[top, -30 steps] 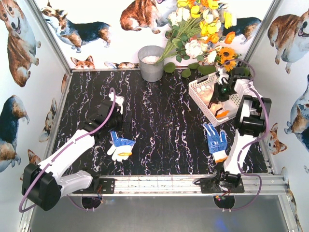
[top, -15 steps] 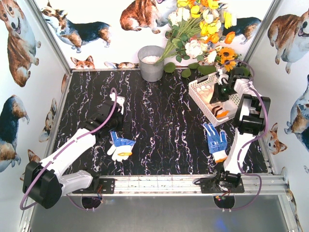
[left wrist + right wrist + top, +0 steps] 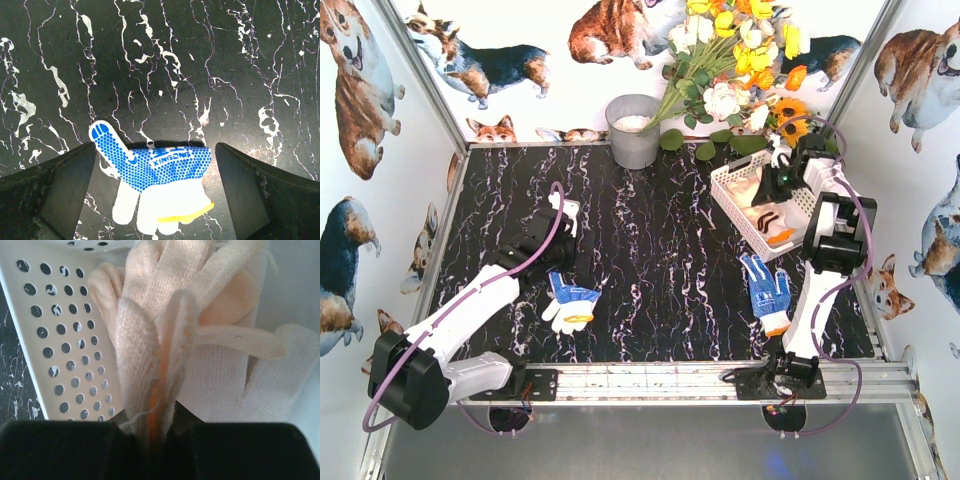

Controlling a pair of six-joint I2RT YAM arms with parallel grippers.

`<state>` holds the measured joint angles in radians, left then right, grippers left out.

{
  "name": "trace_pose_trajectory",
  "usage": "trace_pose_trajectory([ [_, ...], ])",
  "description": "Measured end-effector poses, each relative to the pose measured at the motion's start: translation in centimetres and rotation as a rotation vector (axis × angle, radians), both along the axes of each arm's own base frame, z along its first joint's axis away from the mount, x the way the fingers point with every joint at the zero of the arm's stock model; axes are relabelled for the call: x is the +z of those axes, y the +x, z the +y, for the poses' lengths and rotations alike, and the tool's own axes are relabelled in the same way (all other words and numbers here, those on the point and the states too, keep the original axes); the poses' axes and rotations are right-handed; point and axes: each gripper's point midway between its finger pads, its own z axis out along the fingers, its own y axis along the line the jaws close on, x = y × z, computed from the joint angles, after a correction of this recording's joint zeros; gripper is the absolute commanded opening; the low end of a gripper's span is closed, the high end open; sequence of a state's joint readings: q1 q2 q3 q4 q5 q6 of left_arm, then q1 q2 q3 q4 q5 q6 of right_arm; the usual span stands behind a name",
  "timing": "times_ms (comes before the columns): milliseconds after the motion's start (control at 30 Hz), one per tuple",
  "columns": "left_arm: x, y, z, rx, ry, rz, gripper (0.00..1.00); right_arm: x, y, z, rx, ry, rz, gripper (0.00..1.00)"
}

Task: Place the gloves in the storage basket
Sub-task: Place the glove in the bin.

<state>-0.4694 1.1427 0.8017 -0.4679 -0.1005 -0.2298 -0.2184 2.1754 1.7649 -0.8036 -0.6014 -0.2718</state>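
**Right claw grips a cream glove over the basket; left claw open above a blue-dotted glove**

Top external view: The white plastic basket with lattice sides (image 3: pixel 725 190) sits at the far right of the black marble-patterned desk (image 3: pixel 650 250), just below a bunch of yellow, white and orange flowers (image 3: pixel 740 60). The right claw (image 3: pixel 776 190) is over the basket, which has cream gloves in it. A blue-dotted white glove with an orange cuff (image 3: pixel 767 290) lies on the desk near the right arm, outside the basket. A blue-dotted white glove with a yellow edge (image 3: pixel 570 300) lies on the left, by the left arm's tip. A grey metal bucket (image 3: pixel 633 130) stands at the far edge.

Left wrist view: The left claw (image 3: pixel 155 145) hangs released, its dark fingers (image 3: pixel 50 190) spread wide on both sides of the yellow-edged glove (image 3: pixel 160 170), which lies flat on the desk, untouched.

Right wrist view: The right claw (image 3: pixel 160 432) is clenched on a folded cream knit glove with an orange lining (image 3: pixel 150 355). Behind it lie more cream gloves (image 3: pixel 225 375) against the basket's perforated white wall (image 3: pixel 55 340).
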Motion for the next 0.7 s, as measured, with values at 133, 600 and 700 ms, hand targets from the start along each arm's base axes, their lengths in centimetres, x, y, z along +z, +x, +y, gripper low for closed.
trace_pose_trajectory([
  [133,0.0,0.0,0.0,-0.001,0.001,0.000,1.00,-0.6,0.6,-0.1,0.000,-0.001,0.004,0.00],
  [600,0.0,0.0,0.1,0.000,0.002,0.000,1.00,-1.3,0.5,-0.8,-0.007,-0.046,0.039,0.32],
  [700,0.0,0.0,0.1,0.000,0.002,0.000,1.00,-1.4,0.3,-0.9,-0.010,-0.050,0.050,0.37],
])
